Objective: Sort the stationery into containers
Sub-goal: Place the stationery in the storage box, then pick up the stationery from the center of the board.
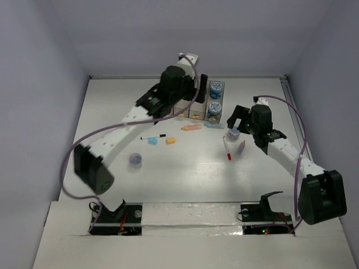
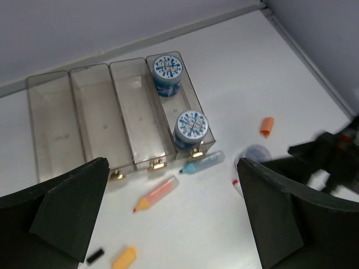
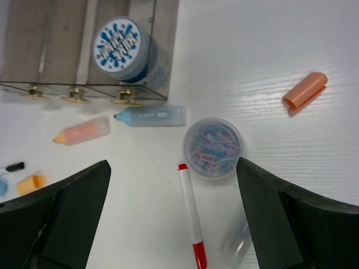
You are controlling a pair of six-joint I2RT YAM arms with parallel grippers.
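So L hand point(image 2: 173, 162) & R hand point(image 3: 173, 163) spread wide, R over clear jar point(image 3: 213, 148).

One high view, two close
Overhead looks down from behind; both wrist cameras look down nearby — sharing the bins point(image 2: 90, 120) and blue marker point(image 3: 148, 116).

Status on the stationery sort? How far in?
Done: two blue-patterned jars sit in the rightmost bin; the other three bins look empty. In hand: nothing, left claw and right claw both open, the right over the paper-clip jar. Left: that jar, orange marker, blue marker, red-and-white pen, orange cap, another small jar, among others.
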